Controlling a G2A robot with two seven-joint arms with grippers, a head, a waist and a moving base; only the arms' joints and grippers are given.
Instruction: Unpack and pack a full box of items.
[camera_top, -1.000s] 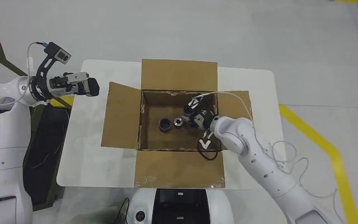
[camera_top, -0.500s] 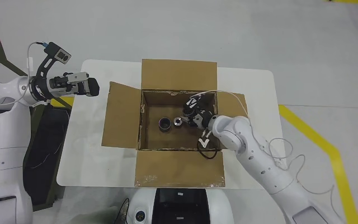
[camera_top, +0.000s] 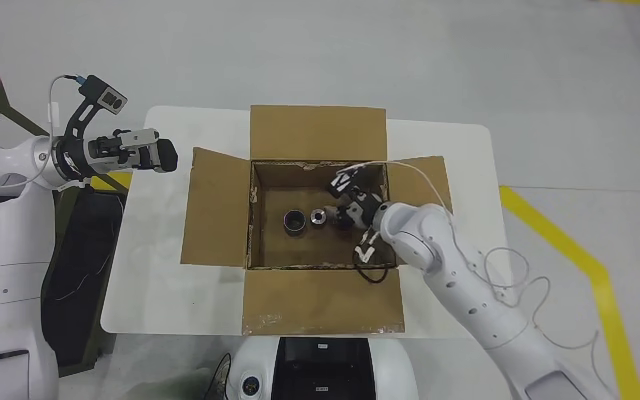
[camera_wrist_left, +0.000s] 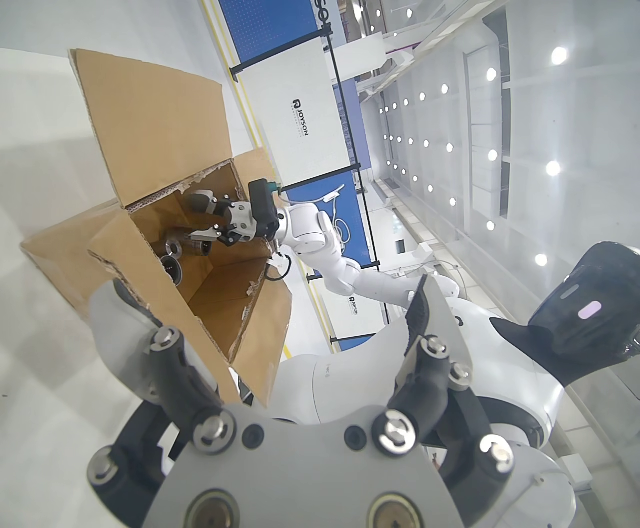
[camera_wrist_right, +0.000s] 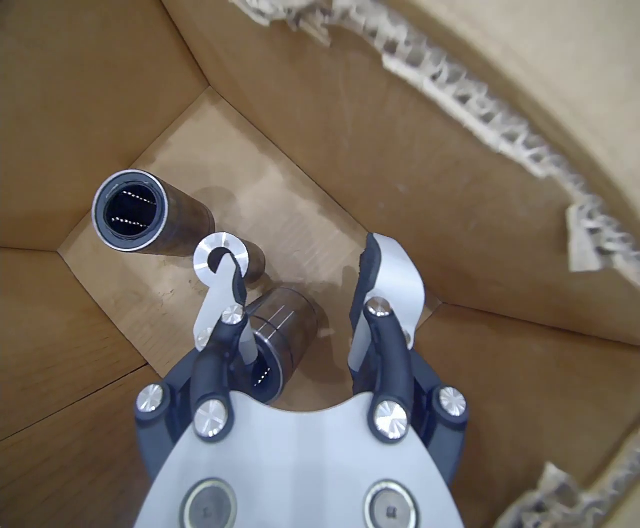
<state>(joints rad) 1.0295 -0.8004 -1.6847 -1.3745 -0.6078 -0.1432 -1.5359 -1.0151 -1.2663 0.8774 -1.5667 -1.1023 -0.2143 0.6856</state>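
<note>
An open cardboard box (camera_top: 320, 130) stands mid-table with its flaps folded out. On its floor are a large dark hollow cylinder (camera_wrist_right: 132, 210) (camera_top: 295, 219), a smaller silver-topped cylinder (camera_wrist_right: 222, 257) (camera_top: 320, 215) and a third steel cylinder (camera_wrist_right: 282, 330). My right gripper (camera_wrist_right: 302, 272) (camera_top: 339, 214) hangs inside the box, open. The third cylinder stands between its fingers, close against one of them. My left gripper (camera_wrist_left: 280, 320) (camera_top: 170, 155) is open and holds nothing, hovering over the table's left edge, well away from the box.
The white table (camera_top: 450, 150) has bare room on both sides of the box. The box walls (camera_wrist_right: 425, 150) leave some room around my right gripper. A thin white cable (camera_top: 420, 175) loops over the box's right flap.
My right gripper has opened wider. The left arm has stayed still.
</note>
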